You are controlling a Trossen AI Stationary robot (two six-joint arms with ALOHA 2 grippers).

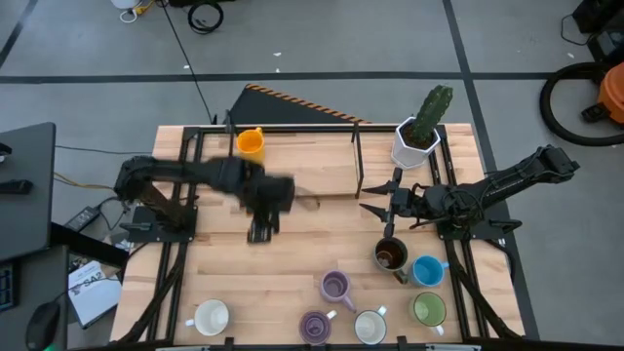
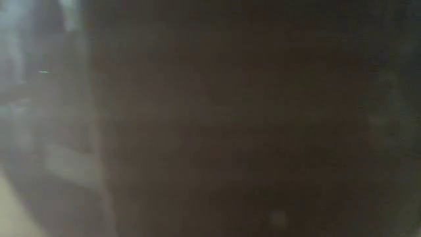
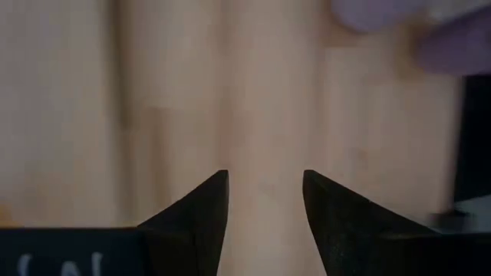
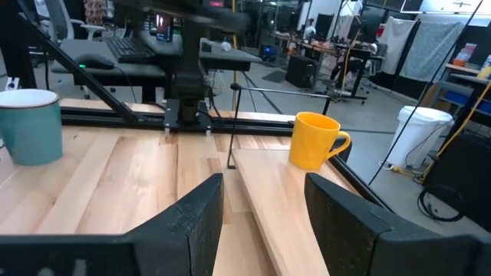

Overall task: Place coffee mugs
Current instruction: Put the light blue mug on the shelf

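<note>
The orange mug (image 1: 251, 143) (image 4: 316, 140) stands upright on a wooden board at the table's far side. Along the near edge stand a white mug (image 1: 211, 317), two purple mugs (image 1: 334, 286) (image 1: 314, 327), a second white mug (image 1: 370, 327) and the green mug (image 1: 427, 309). Farther in are the blue mug (image 1: 427, 271) and the dark brown mug (image 1: 391, 255). My left gripper (image 1: 258, 232) (image 3: 265, 184) hangs open over bare wood at mid-table, pointing down. My right gripper (image 1: 375, 205) (image 4: 263, 192) is open, level, pointing toward the table's left, just beyond the brown mug.
The white angular pot with the cactus (image 1: 414, 144) stands at the far right corner. A thin black wire support stands at each end of the wooden board. Bare wood lies between the grippers. Something dark close to the lens fills the low view.
</note>
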